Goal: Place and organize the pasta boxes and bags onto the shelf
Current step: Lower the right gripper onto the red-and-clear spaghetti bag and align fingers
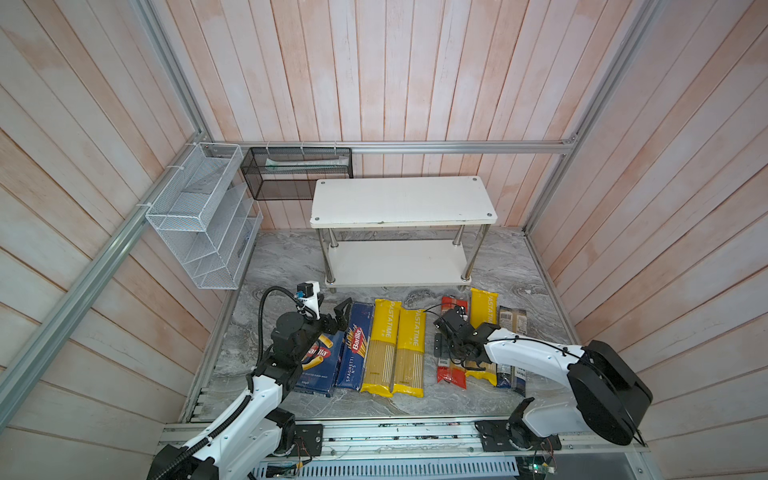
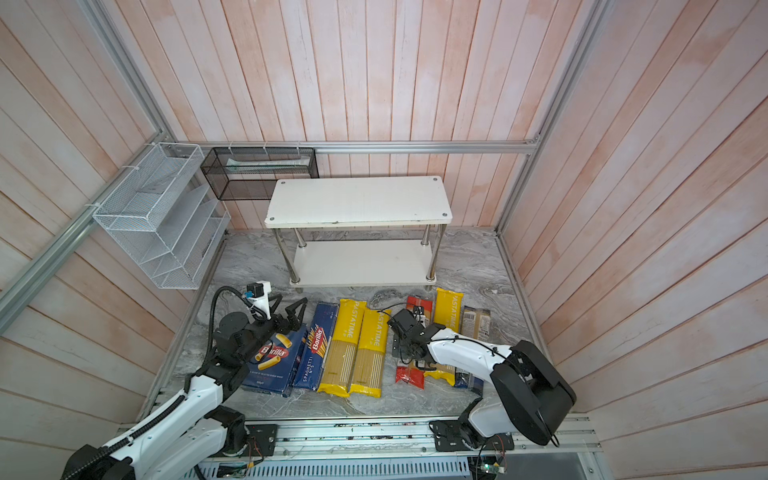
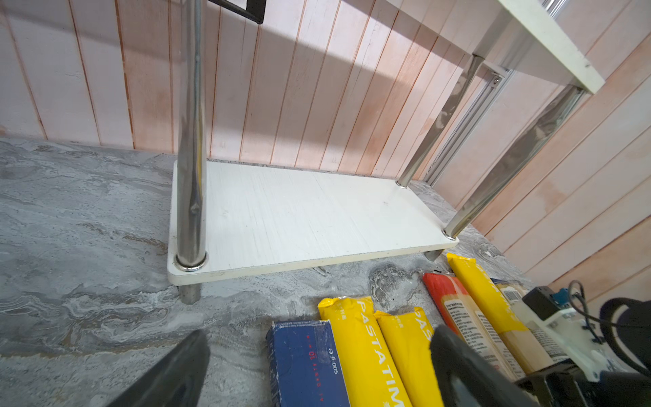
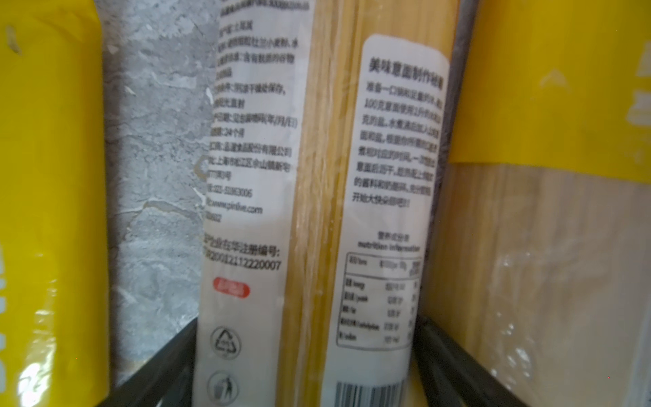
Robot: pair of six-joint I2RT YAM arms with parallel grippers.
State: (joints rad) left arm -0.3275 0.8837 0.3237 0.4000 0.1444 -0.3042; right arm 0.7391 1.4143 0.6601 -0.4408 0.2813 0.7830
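Grey marbled desk (image 3: 88, 211) hemmed by pink plank walls (image 1: 395, 75). The left gripper (image 3: 318, 338) gapes, shelf (image 3: 299, 218) just ahead; the right gripper (image 4: 306, 320) stands spread astride the red-ended bag (image 4: 317, 176).

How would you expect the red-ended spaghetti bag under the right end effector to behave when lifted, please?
Probably stiff lengthwise: the red-ended spaghetti bag is packed with straight dry strands. Its glossy clear film looks slippery, so it might slide in the right end effector, which straddles it. Being long, it would likely tip if gripped off-centre.
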